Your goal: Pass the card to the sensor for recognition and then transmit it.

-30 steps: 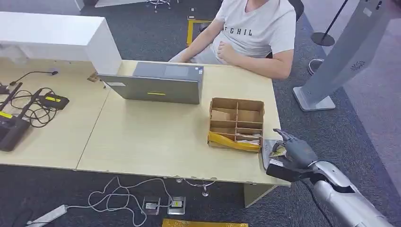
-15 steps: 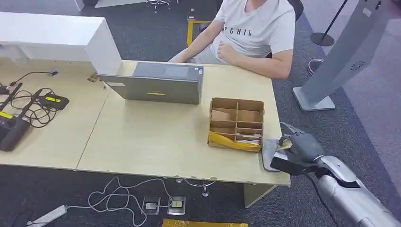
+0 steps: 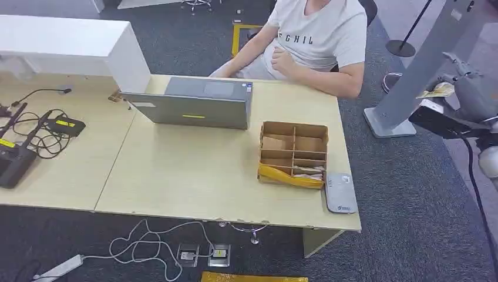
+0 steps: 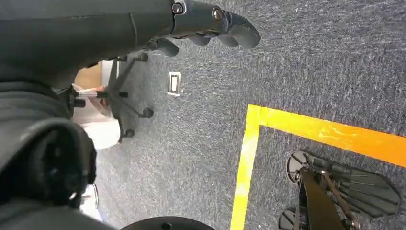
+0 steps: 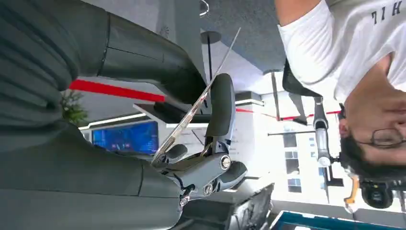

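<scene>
Beyond the right edge of the light wooden table, out over the grey carpet, the thin yellowish card is held raised in the right hand, pinched edge-on between the thick grey thumb and the darker fingers. At the table's far edge a seated person in a white T-shirt is seen, well apart from the card. In front of the grey laptop, toward the right edge, stands the brown partitioned cardboard box, and at the near right corner lies the small flat grey sensor, uncovered.

Since the card is gripped only by a narrow margin, a slip or a twist during the hand-over is judged the main risk; a fall onto the carpet would put it out of easy reach. A push past the person's reach is also possible if the arm is extended too far.

The left hand hangs over the floor, fingers curled inward, nothing held.
</scene>
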